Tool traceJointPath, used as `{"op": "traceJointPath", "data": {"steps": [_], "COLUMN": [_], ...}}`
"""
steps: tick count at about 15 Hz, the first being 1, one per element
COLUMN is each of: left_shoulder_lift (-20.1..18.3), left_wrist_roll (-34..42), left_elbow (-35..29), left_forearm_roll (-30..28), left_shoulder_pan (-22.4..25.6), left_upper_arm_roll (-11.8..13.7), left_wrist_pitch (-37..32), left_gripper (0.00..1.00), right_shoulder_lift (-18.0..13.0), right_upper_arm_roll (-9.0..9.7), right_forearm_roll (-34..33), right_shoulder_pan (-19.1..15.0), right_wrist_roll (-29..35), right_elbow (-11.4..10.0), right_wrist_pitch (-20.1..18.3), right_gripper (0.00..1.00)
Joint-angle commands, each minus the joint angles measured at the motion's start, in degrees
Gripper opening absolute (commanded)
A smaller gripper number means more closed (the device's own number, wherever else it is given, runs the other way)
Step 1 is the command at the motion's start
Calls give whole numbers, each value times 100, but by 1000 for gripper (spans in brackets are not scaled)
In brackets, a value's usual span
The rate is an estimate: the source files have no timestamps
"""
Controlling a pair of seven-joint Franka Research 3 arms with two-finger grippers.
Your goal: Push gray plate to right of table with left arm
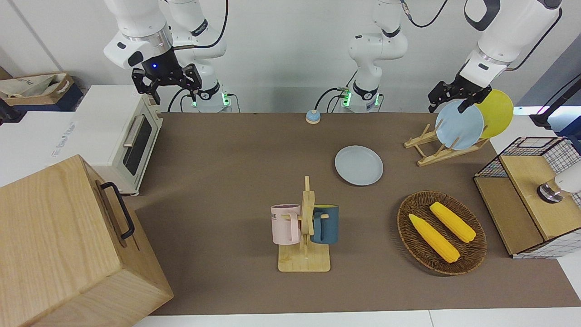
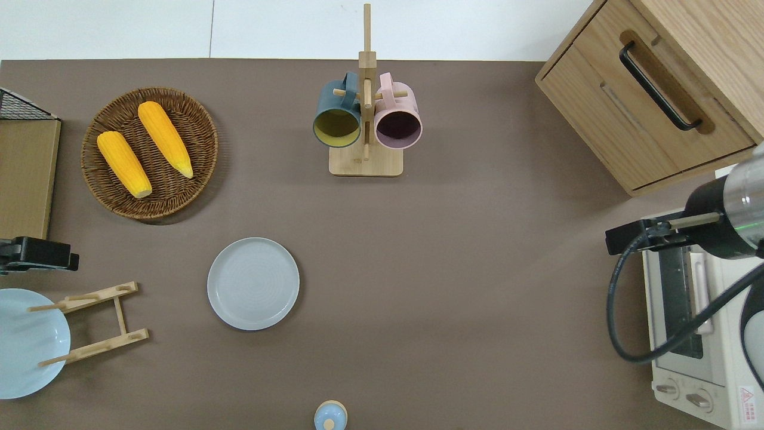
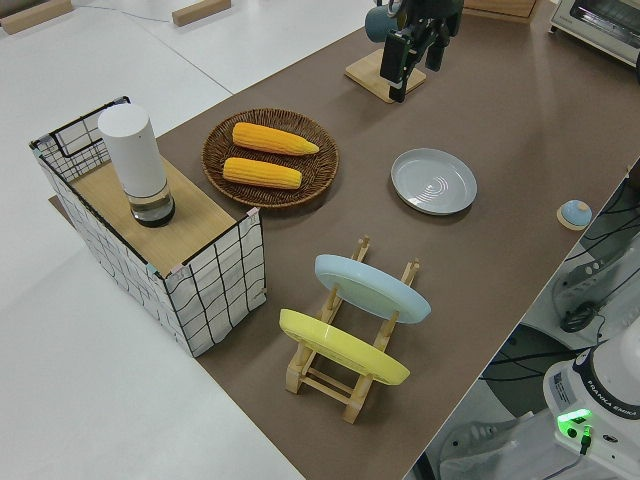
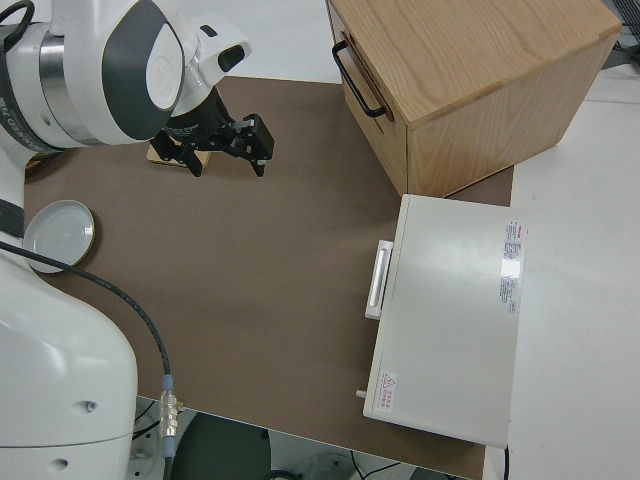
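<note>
The gray plate (image 1: 358, 165) lies flat on the brown table (image 1: 227, 181), a little toward the left arm's end; it also shows in the overhead view (image 2: 253, 283), the left side view (image 3: 433, 181) and the right side view (image 4: 58, 230). My left gripper (image 1: 447, 106) is open and empty, up in the air. In the overhead view it (image 2: 40, 254) is over the mat's edge by the plate rack (image 2: 89, 322), well apart from the gray plate, toward the left arm's end. The left side view shows it (image 3: 415, 62) too. My right gripper (image 1: 170, 91) is parked, open and empty.
The rack holds a light-blue plate (image 1: 459, 125) and a yellow plate (image 1: 497, 111). A wicker basket (image 1: 472, 254) holds two corn cobs. A mug stand (image 1: 305, 236) carries a pink and a blue mug. A wire box (image 1: 535, 190), a small blue knob (image 1: 312, 117), a toaster oven (image 1: 122, 136) and a wooden cabinet (image 1: 68, 245) stand around.
</note>
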Motion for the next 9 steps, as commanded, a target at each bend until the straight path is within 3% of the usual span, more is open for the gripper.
{"op": "traceJointPath", "data": {"steps": [1, 9], "left_shoulder_lift": [-9, -9], "left_wrist_roll": [-22, -58], "left_elbow": [-21, -100], "left_forearm_roll": [-67, -66], "left_shoulder_pan": [-81, -98], "left_upper_arm_roll": [-9, -27], "left_wrist_pitch": [-183, -80], "left_gripper": [995, 993], "right_shoulder_lift": [-43, -43], "right_upper_arm_roll": [32, 32], "right_forearm_roll": [46, 46], "right_shoulder_pan": [-62, -62], "right_wrist_roll": [-6, -15], "right_elbow": [-3, -3], "right_wrist_pitch": [-69, -69], "right_gripper": [983, 983]}}
